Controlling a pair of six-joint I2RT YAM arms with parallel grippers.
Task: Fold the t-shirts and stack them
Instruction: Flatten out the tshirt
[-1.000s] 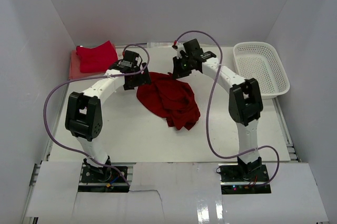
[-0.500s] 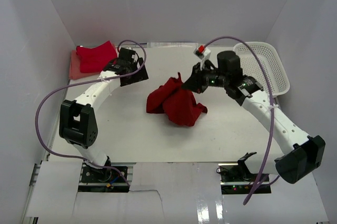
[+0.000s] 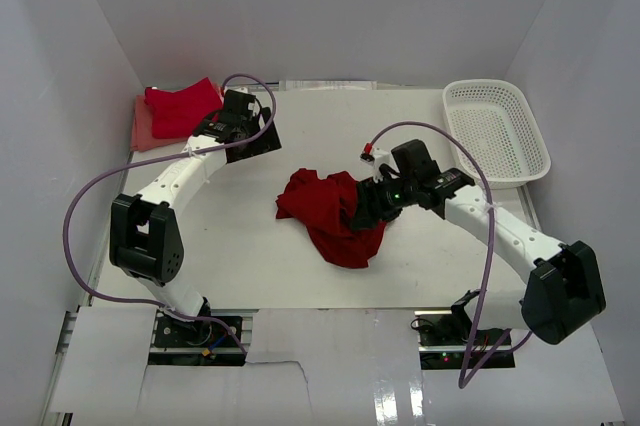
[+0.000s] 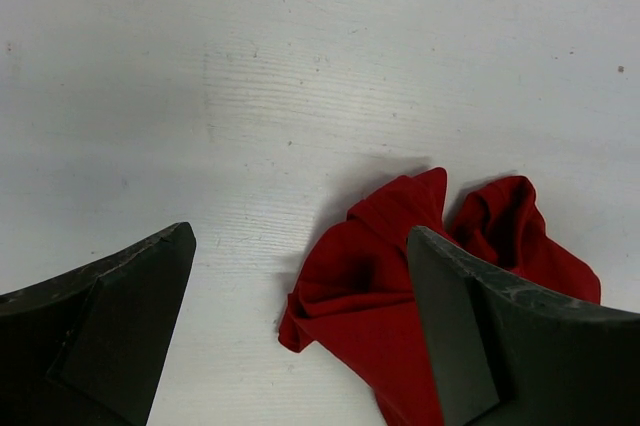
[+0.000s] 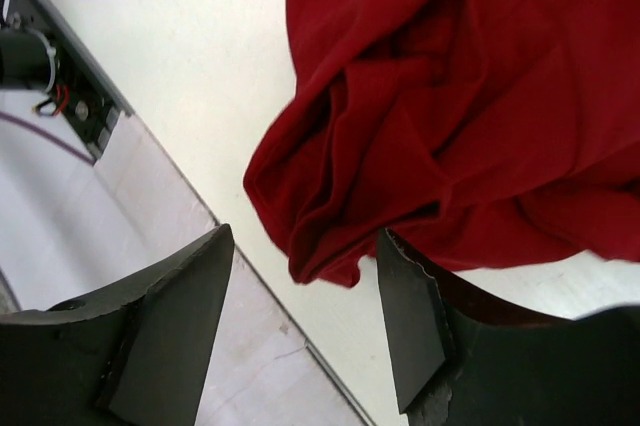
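Your right hand (image 3: 366,208) is open, its fingers (image 5: 170,326) spread over the red shirt (image 3: 325,216), and it grips nothing. Your left hand (image 3: 252,142) is open too, wide and empty, off to the far left of the lump. The shirt lies crumpled in the middle of the counter (image 3: 230,246). It is well apart from the stack (image 3: 183,108) in the far left corner (a red shirt folded on a pink one) and from the basket (image 3: 497,131) on the right. Here is what could go wrong, I think. If you pinch into the lump, you may catch many layers at once, and then the shirt lifts as a ball and will not spread flat. If only one hand pulls, the whole lump may just slide along, since the counter looks smooth and slippy. The lump sits back from the front edge, but a long pull toward you could drop some of it over. The purple cable (image 3: 488,246) hangs loose and could snag. The shirt is soft, thin, floppy cloth, dark red, full of deep folds and rolled edges. I cannot tell where the sleeves or collar are. The counter is white, hard and flat, with faint scratches. The basket is white plastic full of little holes. The fingers are dark, hard wedges.
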